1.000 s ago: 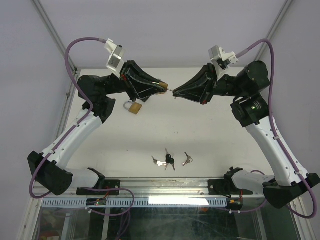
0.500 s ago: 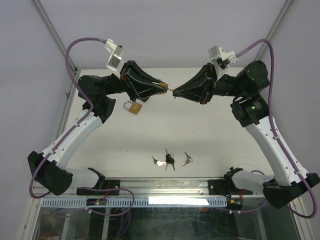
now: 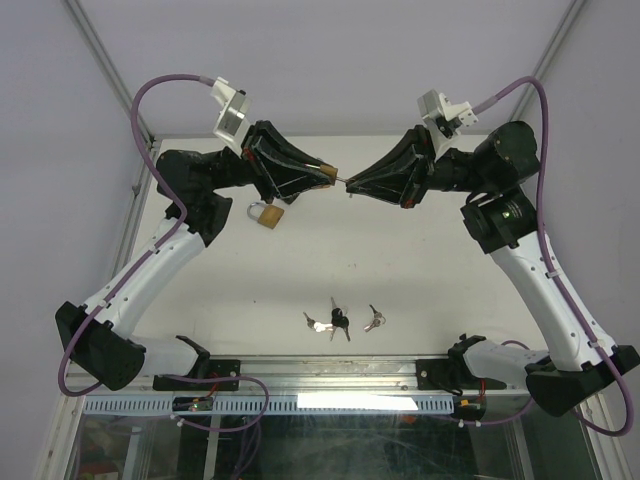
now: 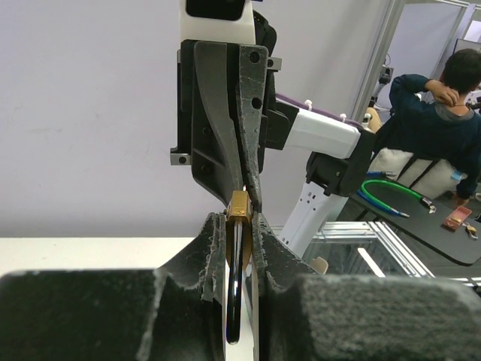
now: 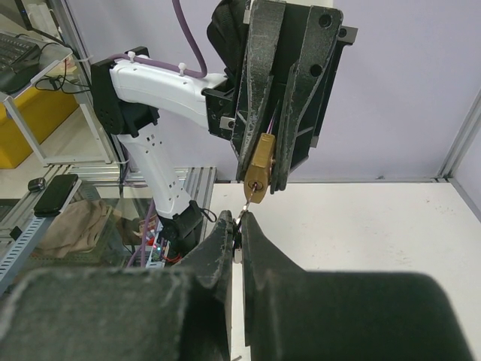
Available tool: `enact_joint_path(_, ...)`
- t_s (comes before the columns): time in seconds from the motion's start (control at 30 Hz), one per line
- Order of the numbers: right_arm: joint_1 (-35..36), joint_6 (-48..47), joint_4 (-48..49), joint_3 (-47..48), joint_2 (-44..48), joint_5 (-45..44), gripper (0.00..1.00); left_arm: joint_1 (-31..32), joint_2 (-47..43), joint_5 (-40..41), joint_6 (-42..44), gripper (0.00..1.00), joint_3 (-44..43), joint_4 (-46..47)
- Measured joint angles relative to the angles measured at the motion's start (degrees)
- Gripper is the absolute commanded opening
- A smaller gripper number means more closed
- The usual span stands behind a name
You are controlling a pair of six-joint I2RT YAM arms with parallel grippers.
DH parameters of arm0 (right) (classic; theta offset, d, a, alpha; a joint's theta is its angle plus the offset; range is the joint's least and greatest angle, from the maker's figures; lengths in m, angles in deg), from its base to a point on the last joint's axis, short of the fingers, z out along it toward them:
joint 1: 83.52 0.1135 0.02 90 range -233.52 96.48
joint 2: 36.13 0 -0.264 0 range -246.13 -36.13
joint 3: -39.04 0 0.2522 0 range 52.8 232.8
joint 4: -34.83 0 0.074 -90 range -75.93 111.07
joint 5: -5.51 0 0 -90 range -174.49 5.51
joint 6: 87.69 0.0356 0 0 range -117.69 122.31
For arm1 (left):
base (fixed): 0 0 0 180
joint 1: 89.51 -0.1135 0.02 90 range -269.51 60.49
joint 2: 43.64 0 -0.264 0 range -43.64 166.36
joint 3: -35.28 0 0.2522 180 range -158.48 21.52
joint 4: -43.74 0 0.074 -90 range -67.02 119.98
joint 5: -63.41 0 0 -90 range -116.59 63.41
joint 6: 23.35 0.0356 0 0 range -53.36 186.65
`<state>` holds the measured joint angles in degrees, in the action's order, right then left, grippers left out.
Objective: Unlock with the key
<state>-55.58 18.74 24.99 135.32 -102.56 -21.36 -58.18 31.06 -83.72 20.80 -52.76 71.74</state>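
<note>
The left gripper (image 3: 324,177) was raised above the table (image 3: 420,270), its jaws narrow and clamped flat on a brass padlock (image 3: 327,174). The padlock's steel shackle ran back between the fingers (image 4: 214,248), and its brass body stood just clear of the fingertips. Facing the padlock from the right, nose to nose with it, the right gripper (image 3: 353,183) had its jaws pressed almost together on a key (image 3: 343,181), pinching only the head. The thin blade bridged the short gap to the padlock. In the right wrist view the key's tip met the padlock's end face at the keyhole (how far in it sat could not be told).

Whether the shackle was latched or sprung could not be told from any view.

A second padlock (image 3: 266,214) lay on the table below the held padlock, to its left and a little nearer the arm bases. A scatter of loose keys (image 3: 335,320) lay well apart from the held padlock, almost straight toward the near edge, and one of them sat slightly to the right of the rest.
</note>
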Motion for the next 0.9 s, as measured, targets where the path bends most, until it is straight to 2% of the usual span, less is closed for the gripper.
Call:
enact_joint_path(0.7, -0.8, -1.2, -1.7, 2.1, -1.9, 2.3, 0.00, 0.2, 0.3, 0.4, 1.9, 0.00, -0.6, -2.7)
enact_joint_path(0.9, -1.2, -4.6, -5.7, 5.5, -3.2, 3.8, 0.00, 0.3, 0.3, 0.4, 1.9, 0.00, -0.9, -2.7)
